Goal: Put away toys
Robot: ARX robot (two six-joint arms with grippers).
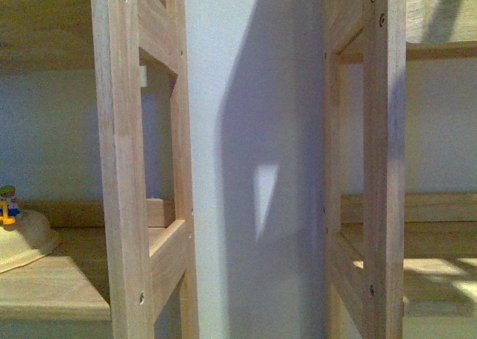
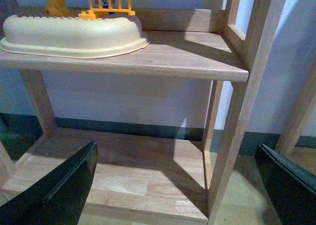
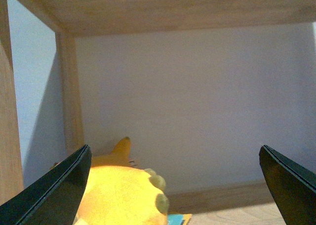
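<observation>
With the right gripper's (image 3: 173, 185) fingers spread wide and the orange-yellow plush toy (image 3: 121, 195) lying loose beside the near finger, retreat straight back, clear of the shelf board (image 3: 173, 7) above; the left gripper (image 2: 173, 185) is open, empty.

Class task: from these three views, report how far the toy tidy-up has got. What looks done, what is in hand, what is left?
Looks done: the orange-yellow plush toy sits inside a wooden shelf bay, below the right gripper, whose jaws stand wide apart. In hand: nothing; the left gripper is open too, facing the other shelf unit, where a cream tub and small block toys rest. Left: cannot tell whether more toys wait out of view.
</observation>
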